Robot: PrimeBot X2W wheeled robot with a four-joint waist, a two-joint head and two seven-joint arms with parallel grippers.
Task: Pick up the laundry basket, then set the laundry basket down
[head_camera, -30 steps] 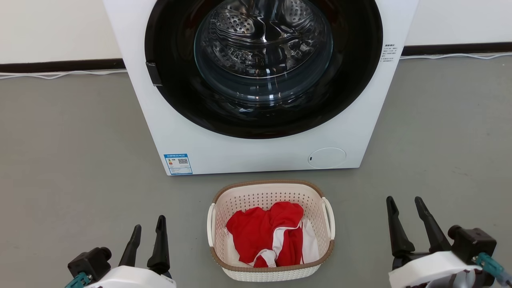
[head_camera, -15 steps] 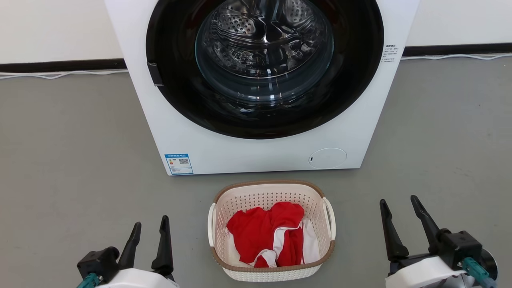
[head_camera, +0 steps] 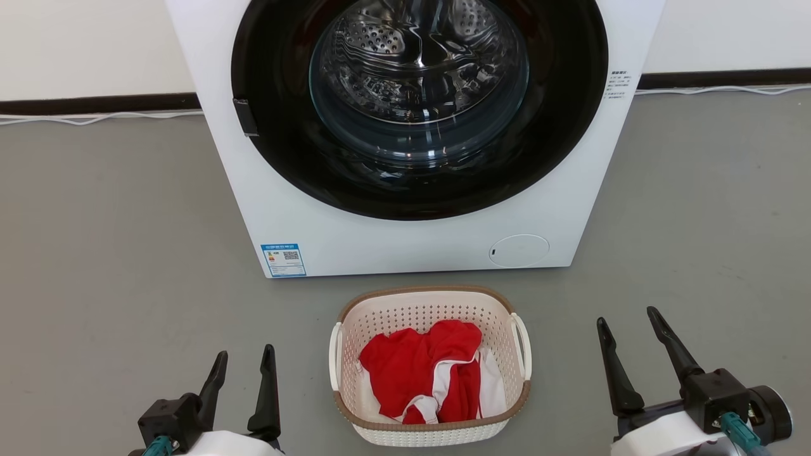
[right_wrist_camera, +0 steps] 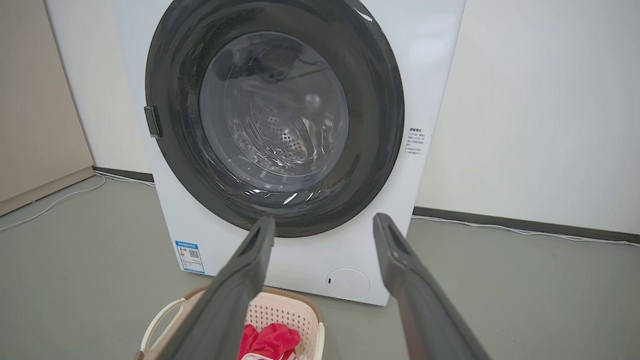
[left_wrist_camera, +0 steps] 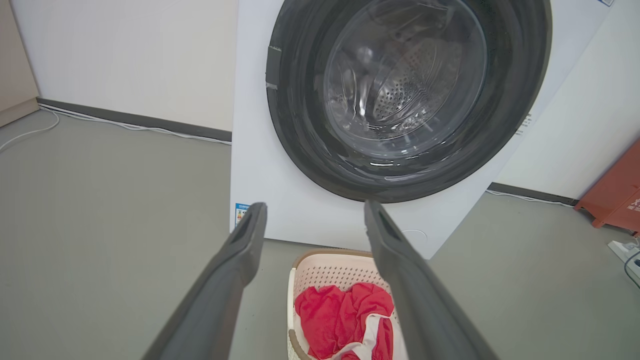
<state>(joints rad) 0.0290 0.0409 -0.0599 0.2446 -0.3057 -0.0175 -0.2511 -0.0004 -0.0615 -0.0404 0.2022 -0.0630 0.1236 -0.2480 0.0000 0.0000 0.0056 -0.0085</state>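
And there sat the laundry basket [head_camera: 418, 313] on the grey floor [head_camera: 114, 253], just in front of the white washing machine [head_camera: 405, 244] and not touching it. It was cream plastic, rounded-rectangular, with walls peppered by small holes and a brown woven-look band around the rim. A white loop handle [head_camera: 523, 345] stood at each short side. Inside lay a crumpled red garment [head_camera: 412, 367] with white trim, and a white cloth [head_camera: 491, 386] was tucked under it towards the right.

The left tool [head_camera: 246, 352] hung well above the floor on the basket's left, its two long dark tapered fingers spread wide with nothing between them. The right tool [head_camera: 625, 316] sat further out on the basket's right, fingers just as wide and empty. Neither touched the basket, and bare floor lay between each tool and the nearest handle.

Behind, the machine's big round door [head_camera: 418, 190] showed a glossy black ring around domed glass, with the shiny perforated steel drum [head_camera: 380, 38] visible through it. A blue label [head_camera: 283, 259] sat at the lower left of the front panel and a round cap [head_camera: 518, 250] at the lower right. There was smooth, open floor on both sides of the machine. A thin white cable [head_camera: 95, 118] ran along the dark skirting [head_camera: 95, 102] at the wall.
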